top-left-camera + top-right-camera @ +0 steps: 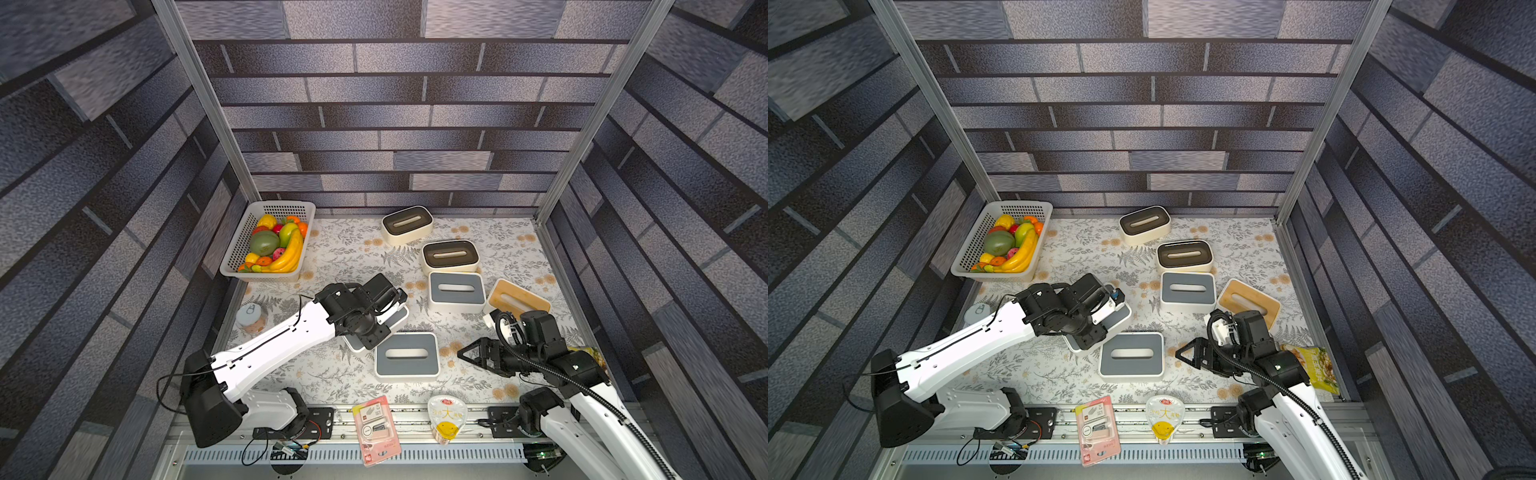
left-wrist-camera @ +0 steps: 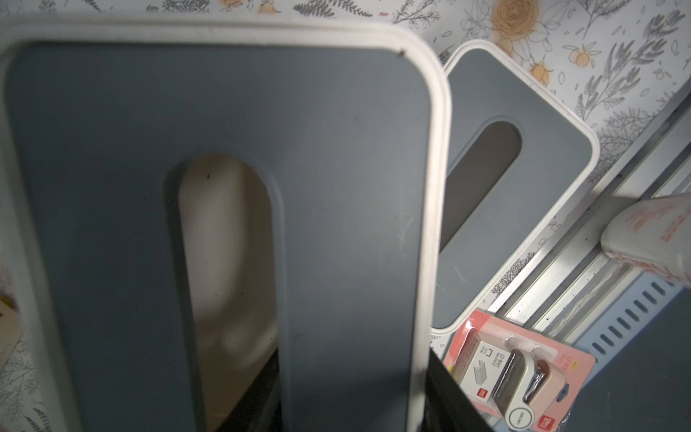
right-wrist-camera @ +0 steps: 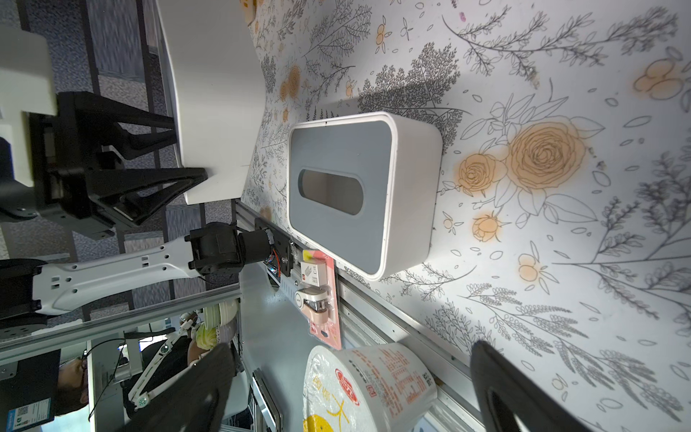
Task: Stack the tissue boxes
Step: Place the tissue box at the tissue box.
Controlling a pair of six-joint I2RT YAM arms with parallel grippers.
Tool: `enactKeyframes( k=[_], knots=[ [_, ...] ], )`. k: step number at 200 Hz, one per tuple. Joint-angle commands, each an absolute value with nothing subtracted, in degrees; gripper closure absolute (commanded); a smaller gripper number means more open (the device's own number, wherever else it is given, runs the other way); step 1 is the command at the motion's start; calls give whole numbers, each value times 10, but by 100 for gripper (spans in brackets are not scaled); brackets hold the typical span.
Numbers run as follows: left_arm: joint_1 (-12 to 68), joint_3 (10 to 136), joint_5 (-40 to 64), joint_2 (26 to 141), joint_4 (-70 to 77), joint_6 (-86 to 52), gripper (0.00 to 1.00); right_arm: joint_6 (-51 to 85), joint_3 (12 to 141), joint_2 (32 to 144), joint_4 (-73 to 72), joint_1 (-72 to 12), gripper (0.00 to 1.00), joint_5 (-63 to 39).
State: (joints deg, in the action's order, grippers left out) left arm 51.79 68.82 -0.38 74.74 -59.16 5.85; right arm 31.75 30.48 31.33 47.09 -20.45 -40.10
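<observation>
My left gripper (image 1: 388,309) is shut on a grey-lidded tissue box (image 2: 336,187). One finger sits in the lid's slot and the other outside the white rim. The box hangs tilted above the table, partly over a second grey-lidded box (image 1: 406,355). A third grey box (image 1: 456,289) stands further back. Two boxes with dark brown lids (image 1: 407,223) (image 1: 450,254) stand behind it. A wood-lidded box (image 1: 517,299) lies at the right. My right gripper (image 1: 469,353) is open and empty, raised beside the near grey box (image 3: 336,194).
A white perforated basket (image 1: 245,232) of fruit stands at the back left. A small jar (image 1: 251,318) sits by the left wall. A pink stapler pack (image 1: 376,430) and a noodle cup (image 1: 446,417) lie on the front rail. A snack bag (image 1: 1312,368) is at the right.
</observation>
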Motion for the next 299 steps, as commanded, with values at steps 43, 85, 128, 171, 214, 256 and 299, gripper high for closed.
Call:
enactKeyframes(
  k=[43, 85, 128, 171, 214, 256, 299],
  knots=[
    [548, 704, 69, 738, -580, 190, 49, 302, 313, 274, 510, -202, 0, -426],
    [553, 712, 93, 742, -576, 228, 50, 301, 312, 261, 526, -202, 0, -427],
    [567, 711, 88, 745, -571, 236, 50, 301, 311, 241, 546, -202, 0, -421],
    [586, 720, 81, 751, -571, 233, 50, 298, 307, 228, 560, -202, 0, -423],
    [609, 721, 72, 762, -569, 232, 50, 297, 307, 223, 560, -202, 0, -424],
    [627, 728, 65, 774, -566, 230, 50, 299, 307, 212, 564, -202, 0, -419],
    [648, 727, 61, 781, -557, 225, 50, 297, 307, 216, 569, -202, 0, -418]
  ],
)
